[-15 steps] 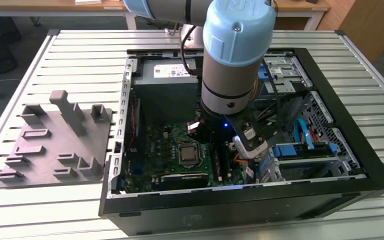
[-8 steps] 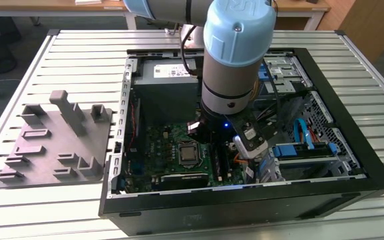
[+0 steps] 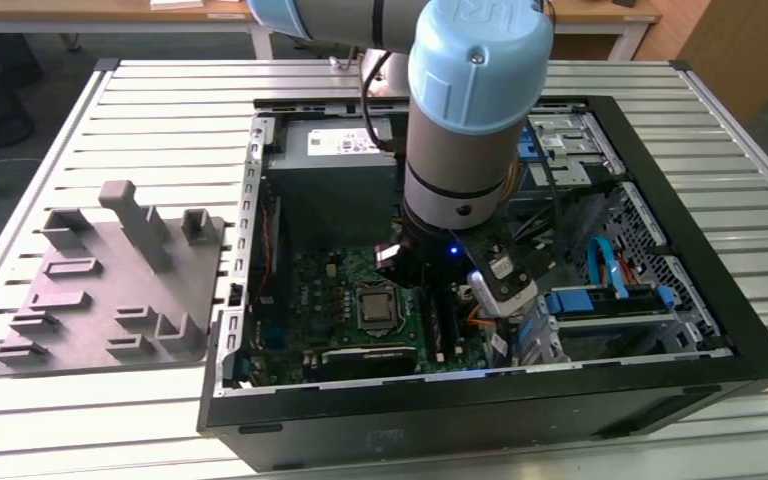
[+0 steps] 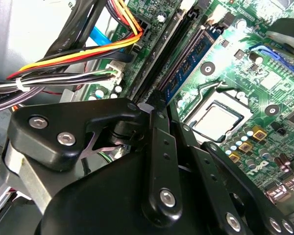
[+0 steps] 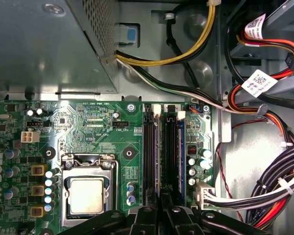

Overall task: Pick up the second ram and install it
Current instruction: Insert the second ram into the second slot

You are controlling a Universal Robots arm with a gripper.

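grey plastic tray (image 3: 111,290) lies on the exterior view's left, outside the computer case (image 3: 704,300), with no stick on it. the gripper (image 5: 159,205) sits low over the memory slots (image 5: 159,147), lined up with them. its jaws look nearly shut, seemingly pinching the second ram (image 4: 152,100) edge-on above a slot.

Evenly lit from overhead, bright on the slatted table (image 3: 117,100), dimmer inside the computer case (image 3: 704,330) under the arm. Small blue glow just above the gripper (image 4: 157,105). Soft blur on the near black linkage in the second wrist view. Glare on the processor (image 5: 85,196) lid beside the gripper.
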